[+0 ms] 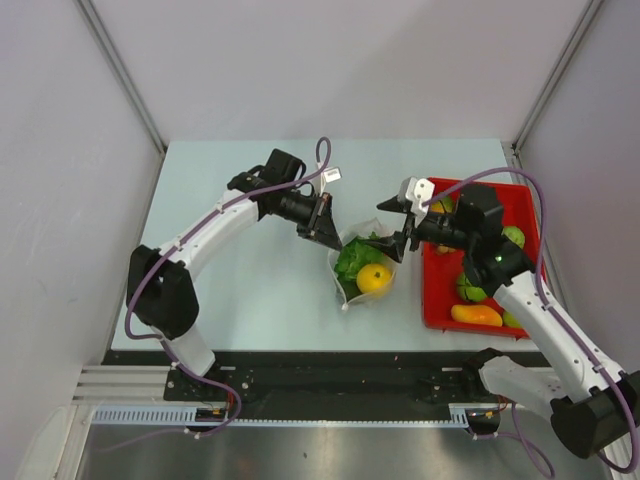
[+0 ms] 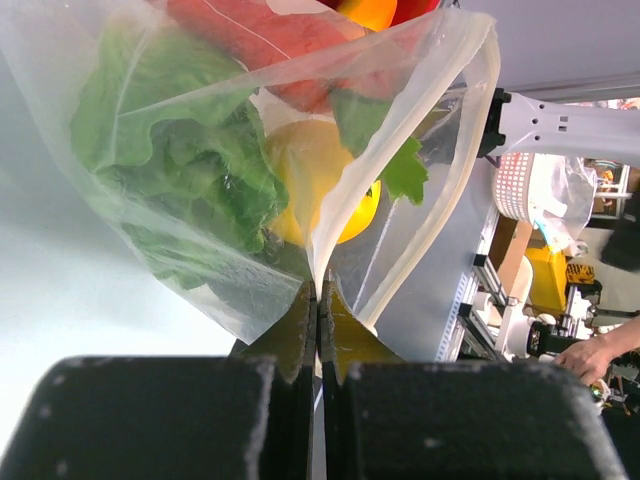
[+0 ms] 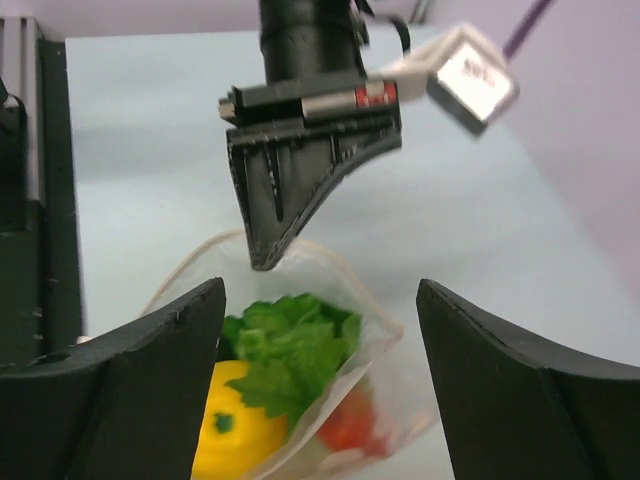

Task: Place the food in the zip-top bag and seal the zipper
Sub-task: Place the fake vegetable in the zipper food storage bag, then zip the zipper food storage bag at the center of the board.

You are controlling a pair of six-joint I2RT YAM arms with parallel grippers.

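The clear zip-top bag sits open at the table's middle. It holds green lettuce and a round yellow fruit. My left gripper is shut on the bag's far-left rim. In the left wrist view its jaws pinch the plastic, with the lettuce, yellow fruit, a reddish piece and the pale zipper strip beyond. My right gripper is open and empty just by the bag's right rim. Its wrist view shows the lettuce, yellow fruit and reddish piece between its fingers.
A flat red tray at the right holds several more toy fruits, among them an orange one and green ones. Grey walls enclose the table on three sides. A black rail runs along the near edge.
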